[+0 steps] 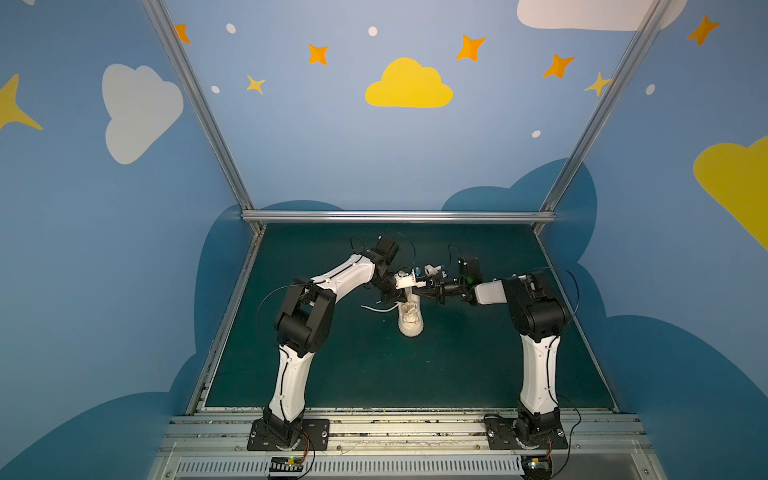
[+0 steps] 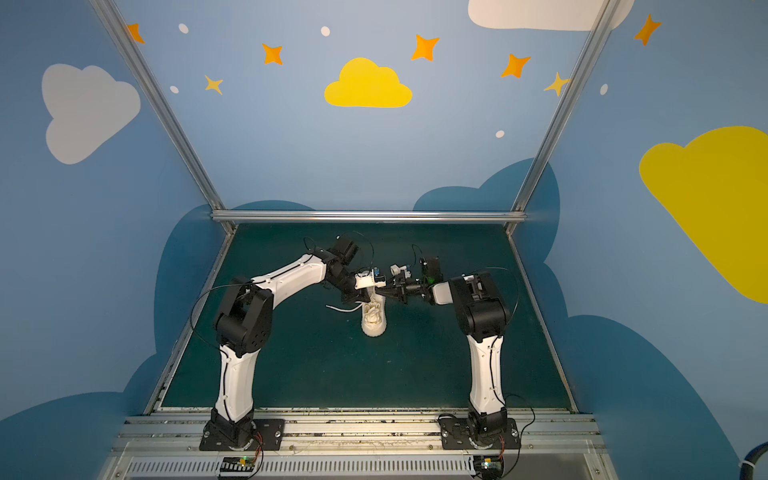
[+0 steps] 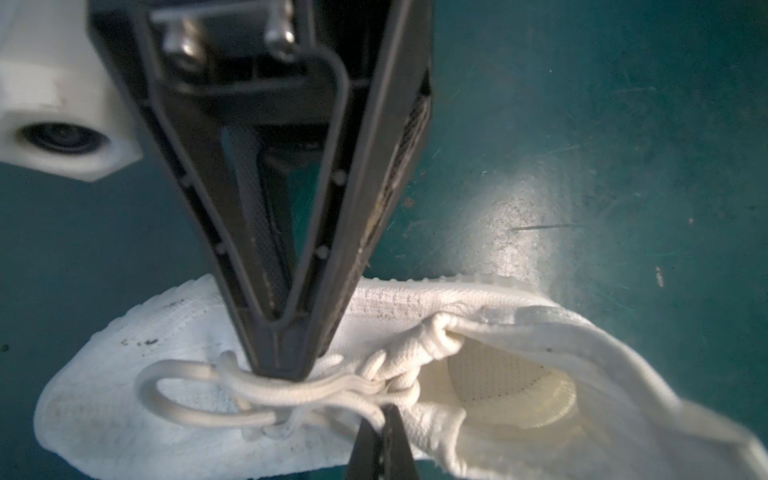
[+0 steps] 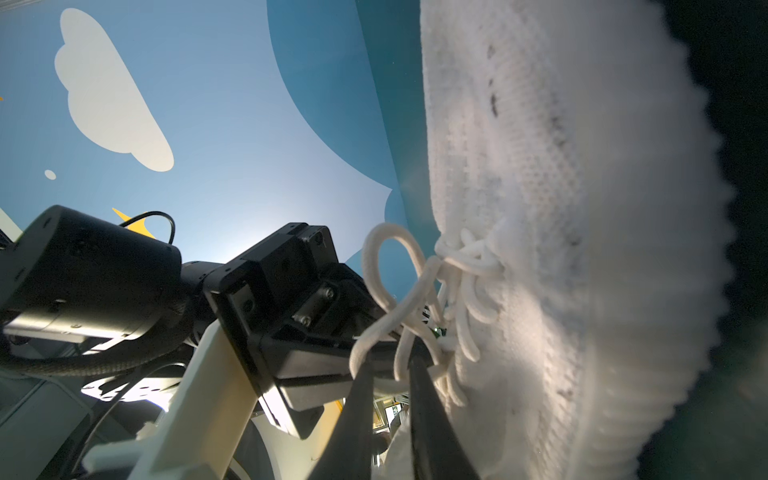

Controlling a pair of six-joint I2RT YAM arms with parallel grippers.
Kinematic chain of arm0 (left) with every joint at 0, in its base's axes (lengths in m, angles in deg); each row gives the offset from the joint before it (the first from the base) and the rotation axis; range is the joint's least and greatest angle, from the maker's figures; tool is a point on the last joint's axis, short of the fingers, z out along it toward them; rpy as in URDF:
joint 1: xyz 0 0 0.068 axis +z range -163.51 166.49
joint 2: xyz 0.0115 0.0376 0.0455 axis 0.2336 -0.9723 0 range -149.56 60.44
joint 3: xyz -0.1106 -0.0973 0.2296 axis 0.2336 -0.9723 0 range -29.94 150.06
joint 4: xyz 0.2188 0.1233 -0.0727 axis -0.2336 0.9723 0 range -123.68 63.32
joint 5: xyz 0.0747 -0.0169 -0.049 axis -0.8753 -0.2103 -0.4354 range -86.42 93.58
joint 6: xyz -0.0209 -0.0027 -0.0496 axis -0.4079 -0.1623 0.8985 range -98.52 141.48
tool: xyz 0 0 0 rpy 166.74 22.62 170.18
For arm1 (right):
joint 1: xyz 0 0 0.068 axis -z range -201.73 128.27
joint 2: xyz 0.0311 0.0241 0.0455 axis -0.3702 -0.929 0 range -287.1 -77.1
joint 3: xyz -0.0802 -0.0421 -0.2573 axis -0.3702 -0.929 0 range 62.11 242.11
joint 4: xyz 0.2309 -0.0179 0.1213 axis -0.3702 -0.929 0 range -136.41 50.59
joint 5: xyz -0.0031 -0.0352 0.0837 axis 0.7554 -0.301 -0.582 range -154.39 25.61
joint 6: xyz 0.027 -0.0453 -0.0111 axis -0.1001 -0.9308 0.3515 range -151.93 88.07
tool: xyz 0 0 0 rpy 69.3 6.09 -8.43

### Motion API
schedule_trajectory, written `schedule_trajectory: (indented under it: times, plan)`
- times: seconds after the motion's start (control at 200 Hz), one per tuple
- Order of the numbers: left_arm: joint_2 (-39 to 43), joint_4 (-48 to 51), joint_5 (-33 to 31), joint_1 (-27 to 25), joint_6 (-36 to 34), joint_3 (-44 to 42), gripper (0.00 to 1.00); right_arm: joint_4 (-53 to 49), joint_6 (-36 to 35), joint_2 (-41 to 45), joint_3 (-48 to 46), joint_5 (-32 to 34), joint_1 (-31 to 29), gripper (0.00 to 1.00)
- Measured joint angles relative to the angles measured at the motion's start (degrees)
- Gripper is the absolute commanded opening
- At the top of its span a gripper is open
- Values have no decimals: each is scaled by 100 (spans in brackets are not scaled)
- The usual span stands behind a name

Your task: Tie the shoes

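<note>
Showing insole [image 3: 511, 386] of shoe [image 3: 399, 303], L wrist view only.

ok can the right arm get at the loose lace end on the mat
Probably not directly: the lace end lies beyond the shoe from the right gripper, and the left gripper, shut on the laces, sits between them.

Left jaws together, right jaws parted
</note>
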Motion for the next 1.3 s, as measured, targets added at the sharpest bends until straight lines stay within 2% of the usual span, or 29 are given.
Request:
schedule_trajectory:
  times: [0.581, 0.951, 1.116, 1.196, 1.302]
  plan:
    - [-28, -103, -44, 28, 240, 85, 3, -258, -155, -133, 302, -59, -140, 22]
    - [-37, -129, -39, 28, 315, 85, 3, -503, -352, -164, 326, -59, -168, 16]
    - [-116, -129, -20, 28, 334, 146, 3, -640, -437, -164, 328, -72, -170, 21]
    - [-133, -125, -20, 28, 334, 170, 3, -699, -496, -164, 334, -79, -170, 20]
    - [-133, -125, -17, 28, 334, 181, 3, -769, -525, -164, 350, -81, -181, 13]
